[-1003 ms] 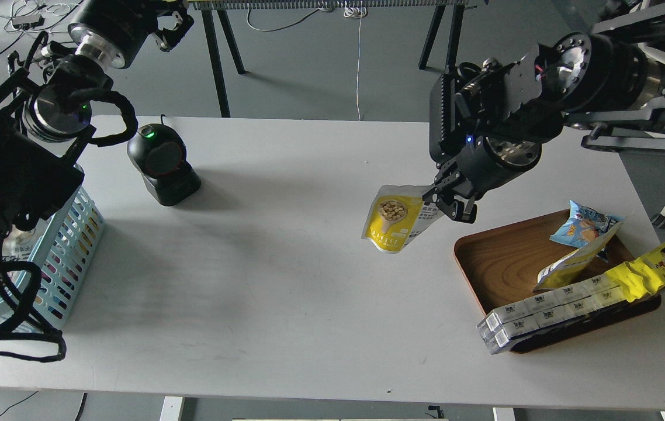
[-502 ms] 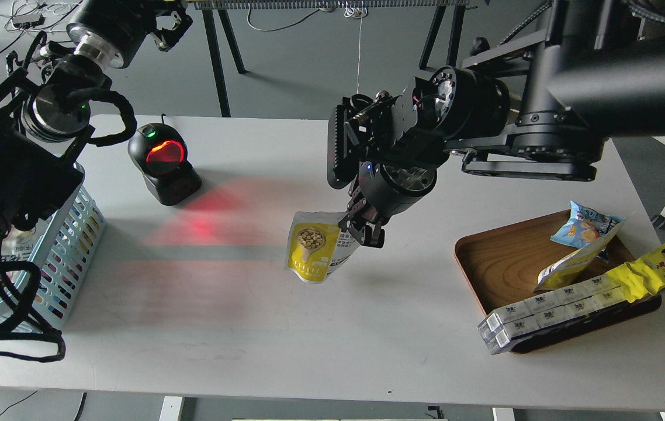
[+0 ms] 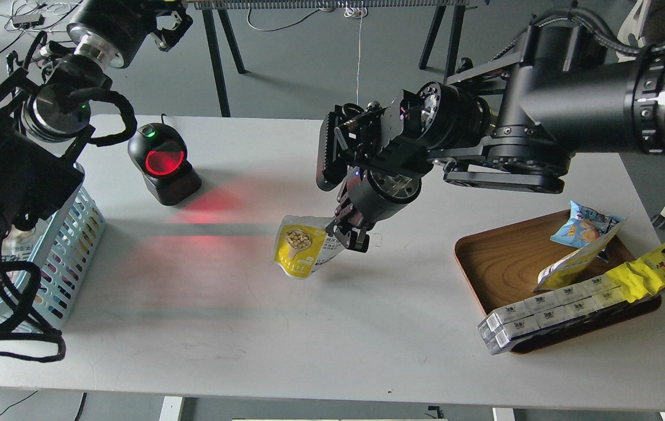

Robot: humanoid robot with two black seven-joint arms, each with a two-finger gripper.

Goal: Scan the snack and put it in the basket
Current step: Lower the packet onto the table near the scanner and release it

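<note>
The snack [image 3: 300, 252], a small yellow and white pouch picturing a spoon of beige beans, hangs above the middle of the white table. My right gripper [image 3: 349, 235] is shut on the pouch's right edge and holds it off the table. The black barcode scanner [image 3: 163, 164] stands at the far left, its window glowing red and casting red light across the table toward the pouch. The light blue basket [image 3: 72, 245] stands at the table's left edge, partly hidden by my left arm. My left gripper [image 3: 168, 26] is raised at the top left, away from the table.
A brown wooden tray [image 3: 502, 263] at the right holds a small blue chip bag [image 3: 584, 225], a long yellow wrapper with a cartoon face [image 3: 657, 263], a pale pouch and a row of white cartons [image 3: 543, 313]. Table legs and cables lie beyond the far edge.
My right arm has carried the pouch leftward from beside the tray to the table's middle. The scanner's window has lit red and now throws red light on the table.
</note>
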